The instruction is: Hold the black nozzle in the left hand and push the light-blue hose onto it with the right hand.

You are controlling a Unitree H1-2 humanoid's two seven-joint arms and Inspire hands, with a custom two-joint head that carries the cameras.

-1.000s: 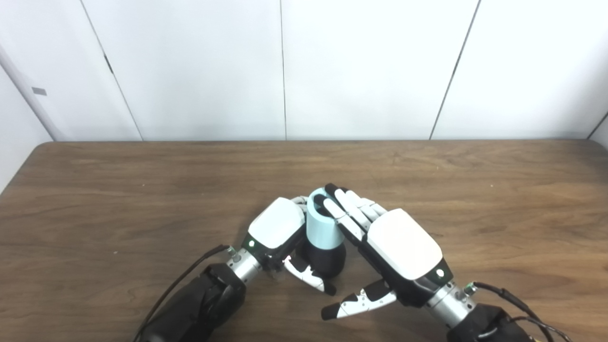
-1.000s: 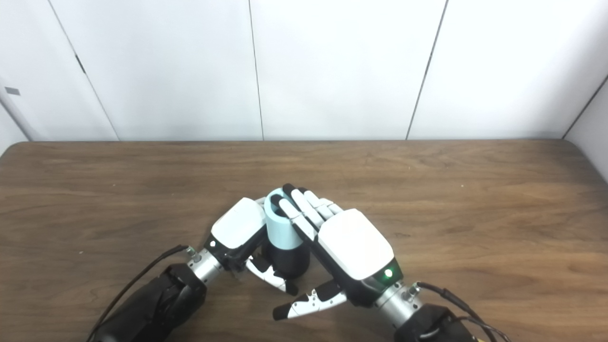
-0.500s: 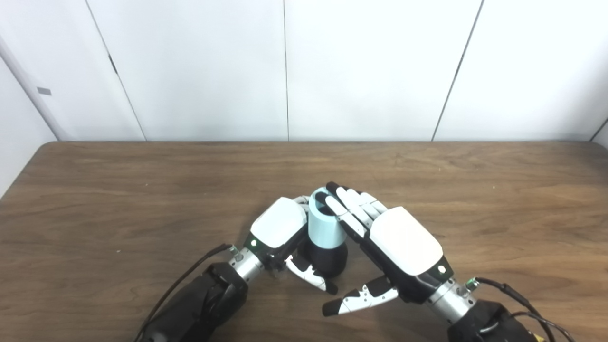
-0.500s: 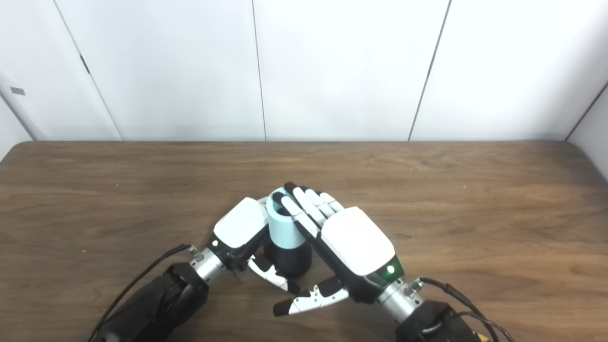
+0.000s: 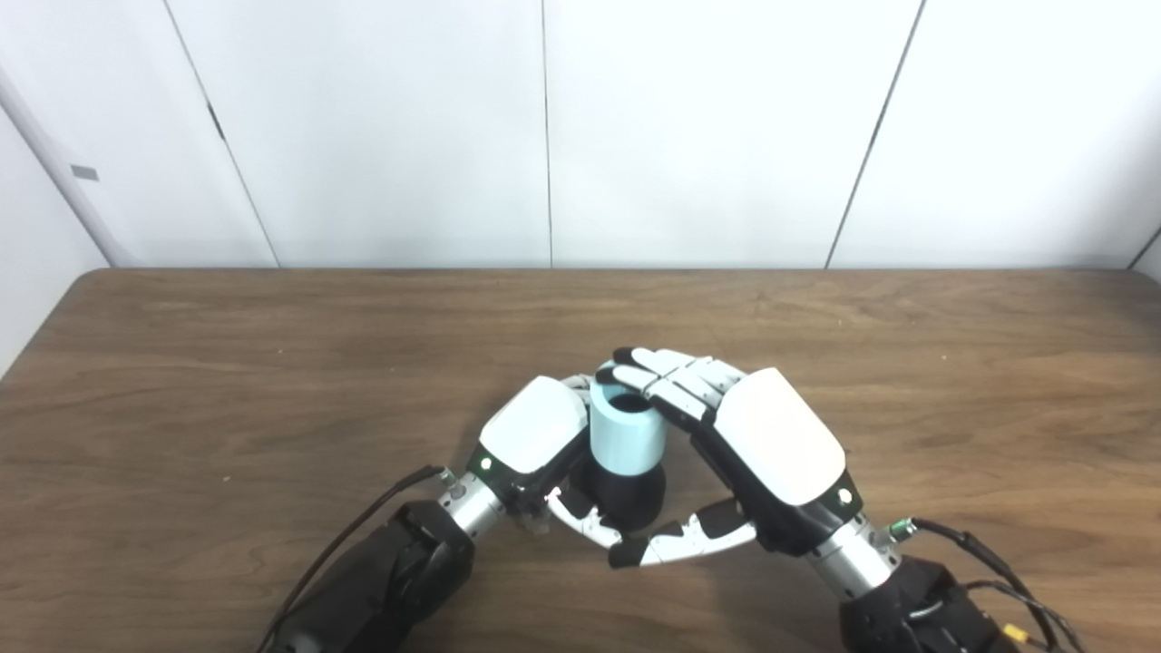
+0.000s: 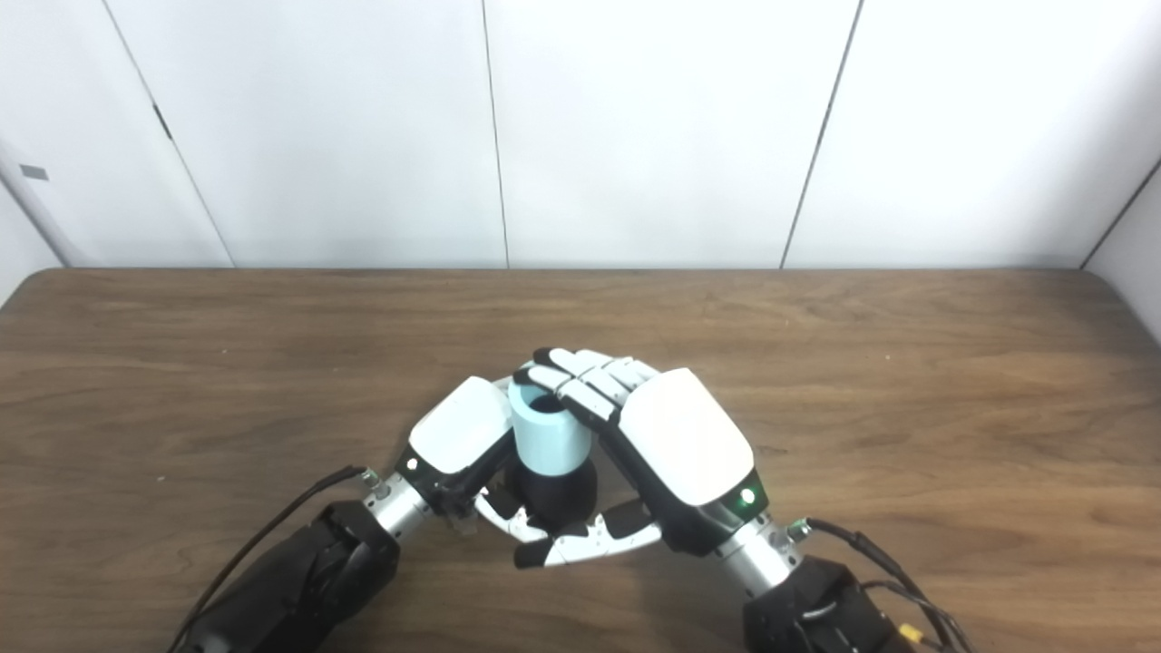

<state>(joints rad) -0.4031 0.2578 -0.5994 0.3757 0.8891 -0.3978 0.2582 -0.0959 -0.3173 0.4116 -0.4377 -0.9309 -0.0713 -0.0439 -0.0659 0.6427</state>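
A short light-blue hose piece (image 5: 626, 437) stands upright on top of the black nozzle (image 5: 626, 495), its open end facing up, on the brown table (image 5: 227, 381). My left hand (image 5: 535, 440) is shut on the black nozzle from the left, with its thumb curled under the nozzle's front. My right hand (image 5: 753, 435) wraps the hose from the right: its fingers (image 5: 667, 376) curl over the far rim and its thumb (image 5: 680, 542) reaches across the front below the nozzle. The joint between hose and nozzle is in view between both hands.
White wall panels (image 5: 544, 136) rise behind the table's far edge. Black cables (image 5: 354, 535) trail from both wrists near the bottom edge.
My right hand has closed in on the hose: its fingers curled over the rim and its thumb moved forward toward the nozzle. The left hand and the nozzle have stayed put.
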